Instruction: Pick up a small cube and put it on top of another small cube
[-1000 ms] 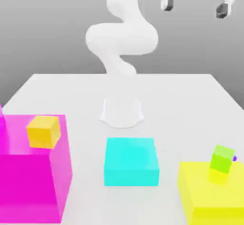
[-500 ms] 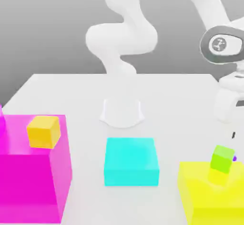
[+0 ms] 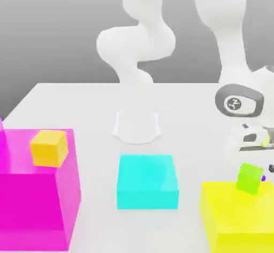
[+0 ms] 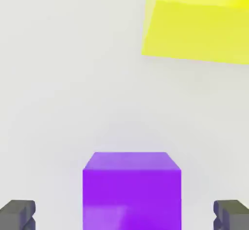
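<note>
Standing on a white table [image 3: 203,113], the white robot arm [image 3: 139,48] bends down toward the exterior view's right, where its hand sits low behind a lime green cube [image 3: 250,178]. That cube perches on a big yellow block [image 3: 238,220] at the near right. A larger magenta block [image 3: 37,193] at the near left carries an orange-yellow cube [image 3: 49,147], and a cyan block [image 3: 147,182] lies between the two, nearer the middle.

From this outside view the small cube [image 3: 263,178] is only a sliver of deep purple peeking past the green cube's right edge, and the hand's fingers are hard to make out.

The hand view fills that in: the small cube [image 4: 132,190] rests on the bare table, close up, centred between the two dark fingertips [image 4: 18,213] of the gripper [image 4: 124,215]. The fingertips stand wide apart, clear of the cube's sides, gripping nothing. Their lower parts are cut off by the picture's edge. A corner of the yellow block [image 4: 194,27] lies farther off.
</note>
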You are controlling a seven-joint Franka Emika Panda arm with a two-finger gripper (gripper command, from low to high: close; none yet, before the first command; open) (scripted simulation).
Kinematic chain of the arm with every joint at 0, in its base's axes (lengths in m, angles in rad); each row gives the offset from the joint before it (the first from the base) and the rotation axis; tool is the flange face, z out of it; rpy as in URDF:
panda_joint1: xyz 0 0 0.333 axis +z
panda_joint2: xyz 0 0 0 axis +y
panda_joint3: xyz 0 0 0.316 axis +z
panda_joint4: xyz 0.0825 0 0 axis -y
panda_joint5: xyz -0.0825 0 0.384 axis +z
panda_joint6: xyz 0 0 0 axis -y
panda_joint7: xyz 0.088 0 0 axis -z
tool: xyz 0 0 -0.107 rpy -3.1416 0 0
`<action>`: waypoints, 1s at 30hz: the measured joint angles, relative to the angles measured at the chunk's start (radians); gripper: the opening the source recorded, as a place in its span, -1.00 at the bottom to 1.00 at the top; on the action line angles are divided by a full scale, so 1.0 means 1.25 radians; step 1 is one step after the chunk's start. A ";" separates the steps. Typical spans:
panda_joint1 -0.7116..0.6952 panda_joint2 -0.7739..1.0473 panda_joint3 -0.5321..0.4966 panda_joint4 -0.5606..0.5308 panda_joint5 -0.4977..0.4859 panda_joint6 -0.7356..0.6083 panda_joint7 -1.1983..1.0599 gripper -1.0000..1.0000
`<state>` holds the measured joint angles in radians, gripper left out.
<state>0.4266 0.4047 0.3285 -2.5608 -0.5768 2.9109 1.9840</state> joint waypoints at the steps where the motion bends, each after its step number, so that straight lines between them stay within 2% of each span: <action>1: 0.000 0.000 0.000 0.000 0.000 0.000 0.000 -1.00; 7: 0.003 0.002 -0.004 0.001 -0.004 0.004 0.003 -1.00; 15: -0.125 -0.157 0.169 -0.049 0.211 -0.101 -0.170 -1.00; 19: -0.153 -0.193 0.203 -0.056 0.245 -0.161 -0.303 -1.00; 25: -0.192 -0.246 0.221 -0.054 0.287 -0.262 -0.509 -1.00; 30: -0.267 -0.306 0.196 -0.031 0.332 -0.377 -0.681 -1.00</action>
<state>0.0923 0.0227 0.5736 -2.6000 -0.1622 2.4401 1.1333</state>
